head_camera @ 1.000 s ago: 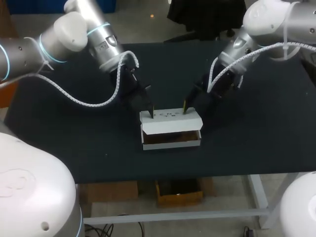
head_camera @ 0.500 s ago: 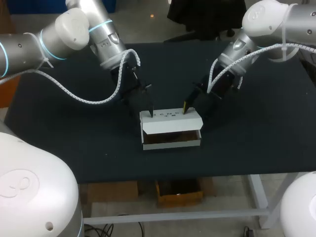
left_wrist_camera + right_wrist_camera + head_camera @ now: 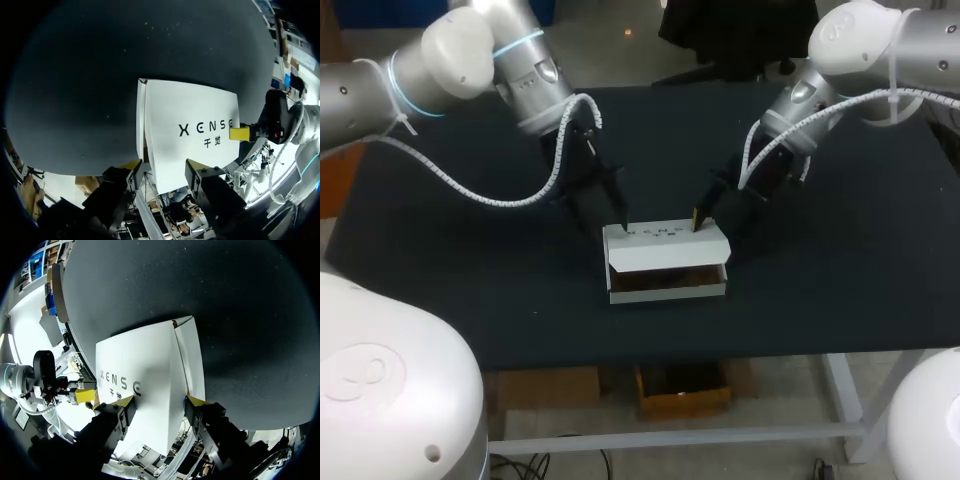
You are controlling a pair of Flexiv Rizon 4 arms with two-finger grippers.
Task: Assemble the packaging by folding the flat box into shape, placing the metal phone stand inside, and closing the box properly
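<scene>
Count: one white box (image 3: pixel 665 262), one table (image 3: pixel 470 290), two arms and two grippers are seen.
Box: it is set near the middle of the dark table, long side across, its lid (image 3: pixel 665 243) lowered but not shut.
Writing: dark print is carried on the lid's top face, a row of letters with smaller characters beneath; it is best seen in the left wrist view on the box (image 3: pixel 190 110) and in the right wrist view on the box (image 3: pixel 145 370).
Contents: a gap (image 3: pixel 665 278) is left under the lid on the 6 o'clock side, and something dark brown is shown through it; what lies inside cannot be told.
Left arm (image 3: pixel 470 50): it is brought in from 10 o'clock of the box.
Left gripper (image 3: pixel 623 226): its tip is placed on the lid's 10 o'clock corner. In its own view the left gripper (image 3: pixel 165 167) is seen released, fingers spread, with the lid's end between and under them; no grasp from two sides is shown.
Right arm (image 3: pixel 860 40): it is brought in from 2 o'clock of the box.
Right gripper (image 3: pixel 696 218): its tip is set on the lid near 1 o'clock. In its own view the right gripper (image 3: pixel 160 402) is likewise released, fingers apart over the lid's other end.
Cross views: each gripper's yellow tip is caught at the lid's far end by the other wrist camera, the right gripper (image 3: pixel 240 133) and the left gripper (image 3: pixel 85 395).
</scene>
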